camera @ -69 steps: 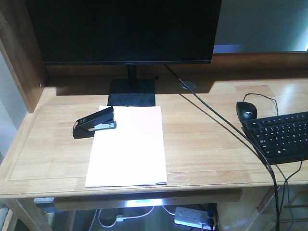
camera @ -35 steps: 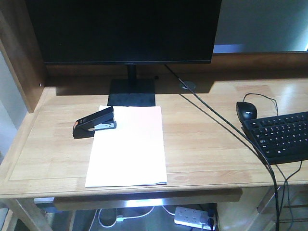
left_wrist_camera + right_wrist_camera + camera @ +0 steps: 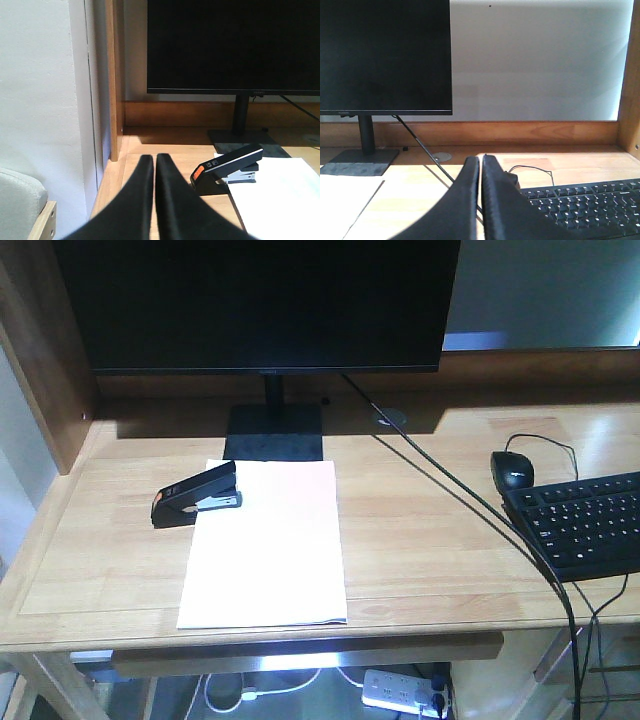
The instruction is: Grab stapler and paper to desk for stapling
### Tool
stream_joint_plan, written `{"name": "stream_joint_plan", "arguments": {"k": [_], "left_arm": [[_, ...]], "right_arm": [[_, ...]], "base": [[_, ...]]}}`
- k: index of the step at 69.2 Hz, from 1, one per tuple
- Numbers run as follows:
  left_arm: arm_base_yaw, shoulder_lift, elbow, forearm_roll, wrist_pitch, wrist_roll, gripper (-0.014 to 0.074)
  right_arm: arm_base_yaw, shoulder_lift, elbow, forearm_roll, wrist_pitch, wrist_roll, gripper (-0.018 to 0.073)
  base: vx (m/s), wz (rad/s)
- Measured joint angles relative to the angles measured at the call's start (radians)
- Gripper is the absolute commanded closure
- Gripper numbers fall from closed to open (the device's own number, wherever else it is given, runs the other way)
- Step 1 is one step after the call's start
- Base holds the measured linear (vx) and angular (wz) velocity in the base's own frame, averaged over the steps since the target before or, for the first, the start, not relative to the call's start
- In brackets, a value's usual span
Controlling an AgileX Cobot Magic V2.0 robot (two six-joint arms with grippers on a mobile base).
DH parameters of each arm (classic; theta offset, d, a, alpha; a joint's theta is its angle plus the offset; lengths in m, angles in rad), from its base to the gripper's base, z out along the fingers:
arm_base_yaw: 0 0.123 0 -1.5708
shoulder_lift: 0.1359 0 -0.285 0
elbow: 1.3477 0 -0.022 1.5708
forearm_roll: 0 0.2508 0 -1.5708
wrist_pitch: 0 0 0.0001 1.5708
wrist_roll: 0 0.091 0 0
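The left gripper [image 3: 154, 172] is clenched on nothing, its two dark tapered fingers pressed together with only a hairline seam between them. It sits in front of the desk [image 3: 430, 530], with the stapler [image 3: 227, 167] just to its right and a little beyond. The right gripper [image 3: 480, 175] is clenched empty too, well to the right of the stapler, with the mouse [image 3: 512, 179] showing just behind its tips and the keyboard [image 3: 580, 202] to their right.

The stapler lies on the desk with its jaw over the far left corner of the paper [image 3: 268, 545], its raised top tilted up at the front. Both task things appear to be on the desk already, so what remains looks like the stapling press, or nothing at all.

The likely slip: a closed gripper pushing down on that sloped, glossy black top could skid off the orange patch end and shove the stapler sideways, dragging the paper askew. The sheets are thin, smooth and white (a near edge curls slightly), so they would slide easily on the sealed light wood. The right gripper is close to the monitor cable [image 3: 422, 150], a thin black line that could snag.
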Motion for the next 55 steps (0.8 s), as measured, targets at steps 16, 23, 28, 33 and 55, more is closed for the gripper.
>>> {"name": "stream_joint_plan", "arguments": {"k": [16,23,28,33,55], "left_arm": [[0.000,0.000,0.000,0.000,0.000,0.000,0.0603],[0.000,0.000,0.000,0.000,0.000,0.000,0.0603],[0.000,0.000,0.000,0.000,0.000,0.000,0.0603],[0.000,0.000,0.000,0.000,0.000,0.000,0.0603],[0.000,0.000,0.000,0.000,0.000,0.000,0.0603]], "right_arm": [[0.000,0.000,0.000,0.000,0.000,0.000,0.0569],[0.000,0.000,0.000,0.000,-0.001,0.000,0.0569],[0.000,0.000,0.000,0.000,-0.001,0.000,0.0569],[0.000,0.000,0.000,0.000,-0.001,0.000,0.0569],[0.000,0.000,0.000,0.000,-0.001,-0.001,0.0569]], "base": [[0.00,0.00],[0.00,0.00],[0.00,0.00],[0.00,0.00],[0.00,0.00]]}}
